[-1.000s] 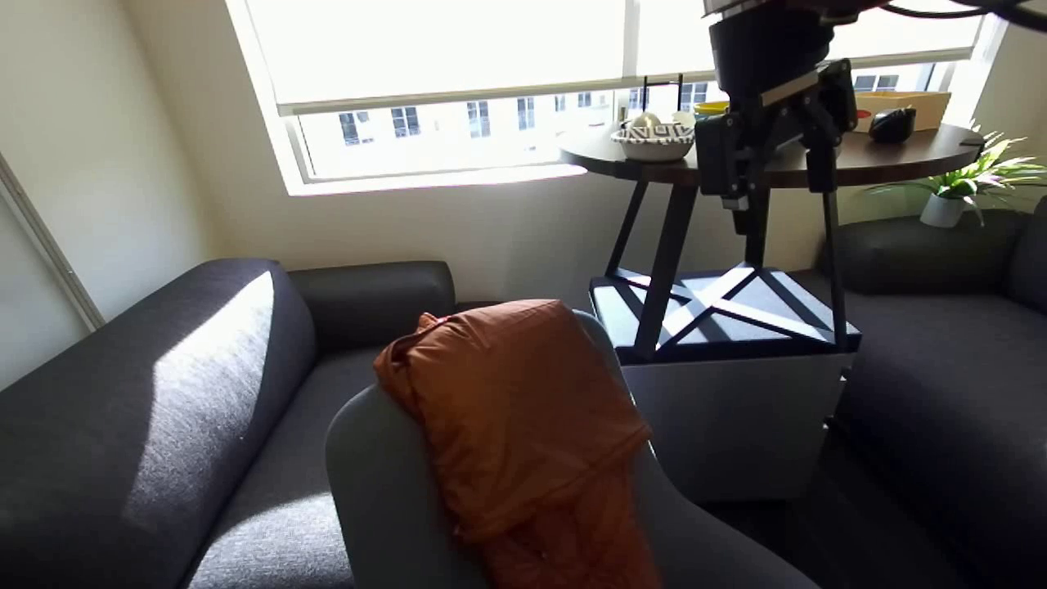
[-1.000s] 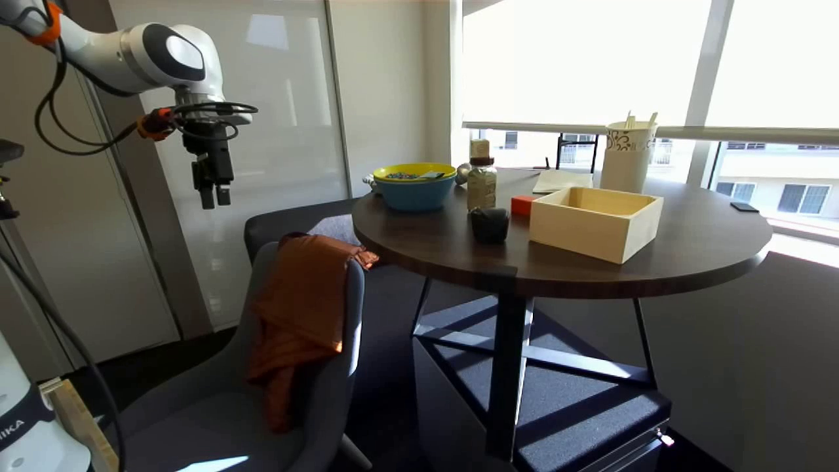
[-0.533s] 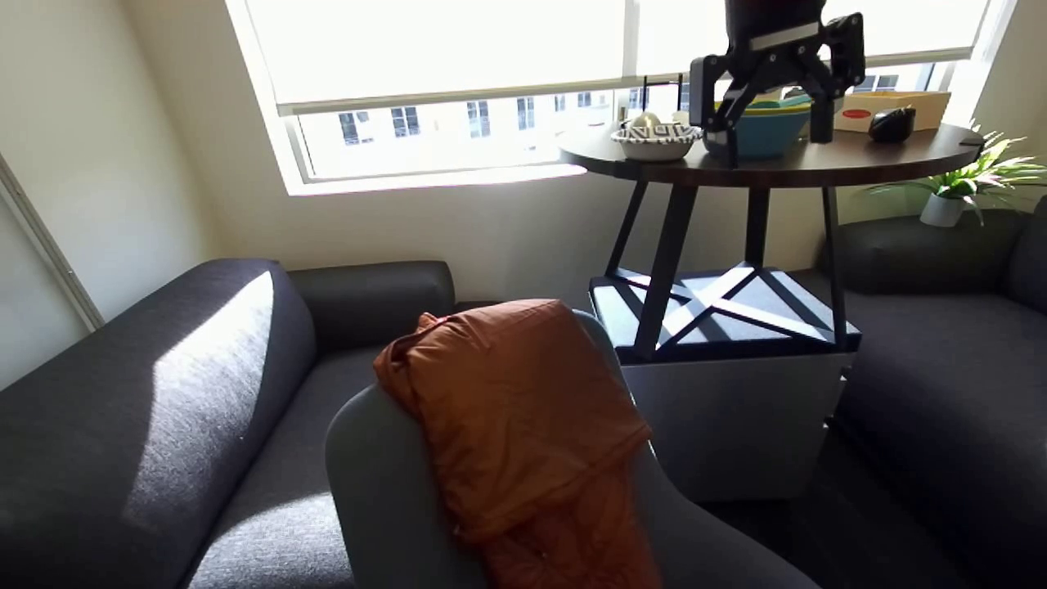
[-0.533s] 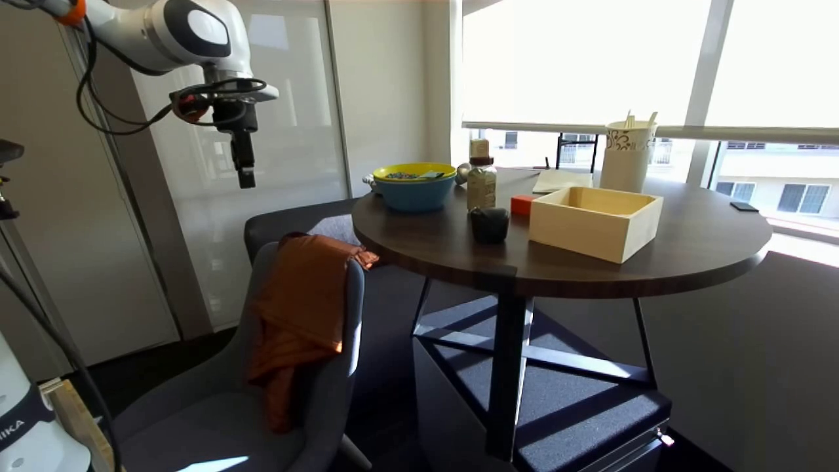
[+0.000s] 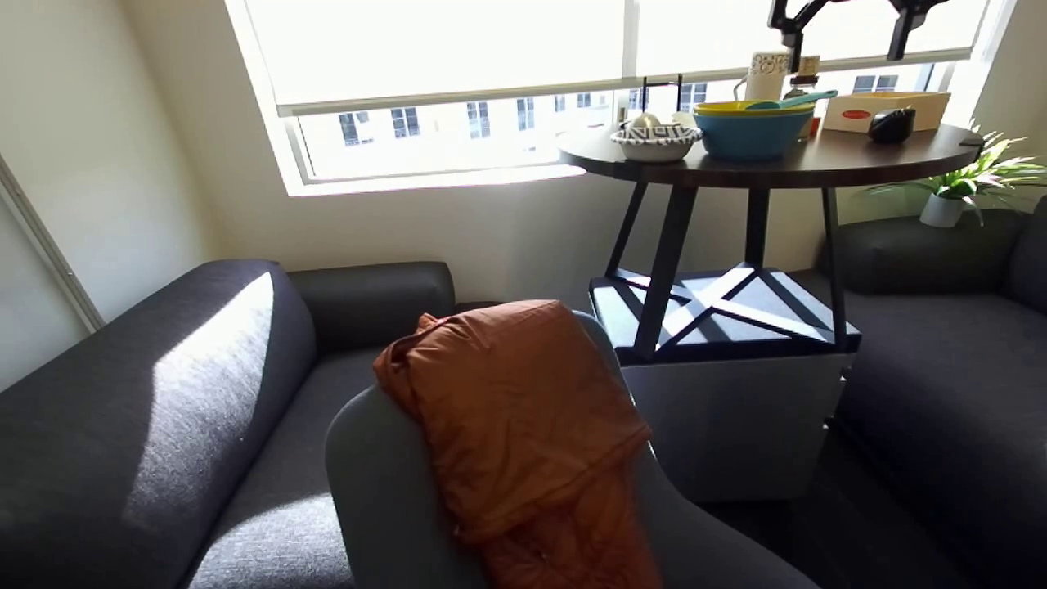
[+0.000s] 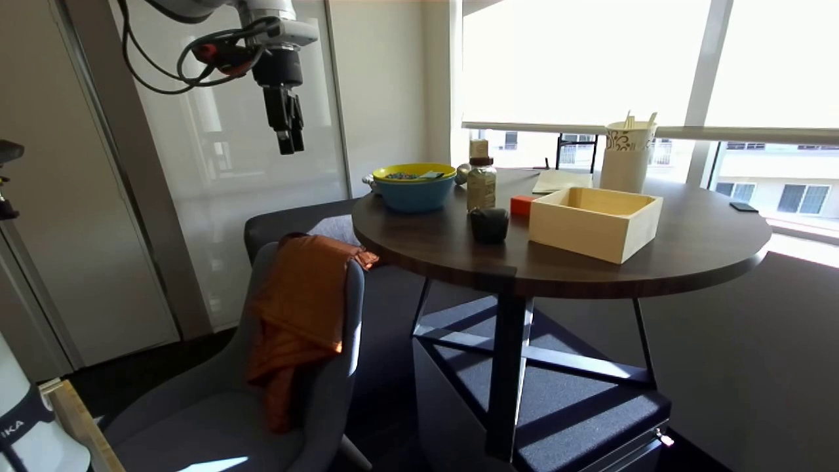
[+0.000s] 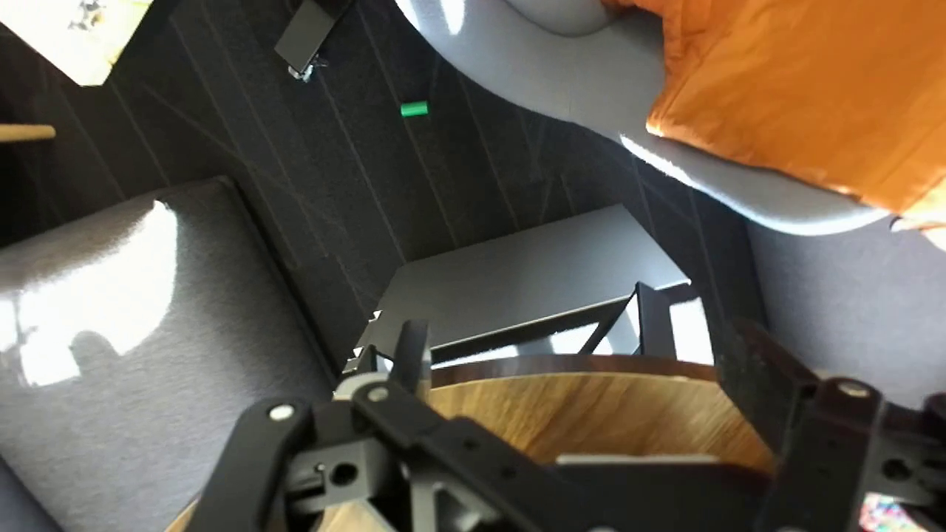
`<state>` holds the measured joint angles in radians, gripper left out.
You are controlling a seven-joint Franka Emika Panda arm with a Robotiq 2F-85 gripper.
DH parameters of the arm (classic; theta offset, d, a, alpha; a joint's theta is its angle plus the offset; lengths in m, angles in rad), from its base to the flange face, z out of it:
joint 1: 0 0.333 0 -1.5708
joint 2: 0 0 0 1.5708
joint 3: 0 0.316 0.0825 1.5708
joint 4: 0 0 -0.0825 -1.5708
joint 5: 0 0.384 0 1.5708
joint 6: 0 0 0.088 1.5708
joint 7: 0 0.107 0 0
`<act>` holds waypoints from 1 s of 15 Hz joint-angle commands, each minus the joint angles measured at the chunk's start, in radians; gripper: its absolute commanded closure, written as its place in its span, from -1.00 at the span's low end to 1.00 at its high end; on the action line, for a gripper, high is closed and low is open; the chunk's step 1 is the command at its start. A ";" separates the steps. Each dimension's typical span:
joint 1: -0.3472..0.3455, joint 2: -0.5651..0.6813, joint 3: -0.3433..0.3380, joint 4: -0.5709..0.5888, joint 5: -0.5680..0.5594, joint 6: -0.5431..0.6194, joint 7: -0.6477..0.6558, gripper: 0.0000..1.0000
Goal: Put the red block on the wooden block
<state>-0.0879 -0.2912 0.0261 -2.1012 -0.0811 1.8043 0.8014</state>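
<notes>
The small red block (image 6: 522,205) lies on the dark round table in an exterior view, touching or just behind the pale wooden box (image 6: 577,229). A small tan block (image 6: 480,148), wooden in look, shows above the bottle's dark cap; I cannot tell whether it rests on it. My gripper (image 6: 291,147) hangs in the air short of the table, higher than the bowl. In an exterior view the gripper (image 5: 845,61) has its fingers spread wide with nothing between them. In the wrist view the gripper (image 7: 587,343) is open over the table edge; the red block is out of view there.
A blue bowl with a yellow one in it (image 6: 414,193), a bottle (image 6: 482,187), a black object (image 6: 489,225) and a tall patterned cup (image 6: 627,157) stand on the table (image 6: 708,229). A chair with an orange cloth (image 6: 298,308) stands before it.
My gripper has risen and moved towards the table, turning somewhat on the way. It stays open. The things on the table have not moved.
</notes>
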 commanded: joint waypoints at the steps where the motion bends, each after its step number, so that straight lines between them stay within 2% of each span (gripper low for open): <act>1: -0.041 -0.081 -0.040 -0.003 0.069 -0.022 0.076 -1.00; 2: -0.042 -0.101 -0.047 -0.010 0.100 -0.025 0.079 -1.00; 3: -0.044 -0.055 -0.040 0.005 0.051 -0.012 0.033 -1.00; 9: -0.064 -0.084 -0.046 0.010 0.077 0.002 0.091 -1.00; 10: -0.086 -0.074 -0.056 0.030 0.079 0.028 0.144 -1.00; 15: -0.185 0.047 -0.179 0.217 0.091 0.031 0.177 -1.00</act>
<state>-0.2235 -0.3410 -0.0993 -2.0155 -0.0032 1.8366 0.9427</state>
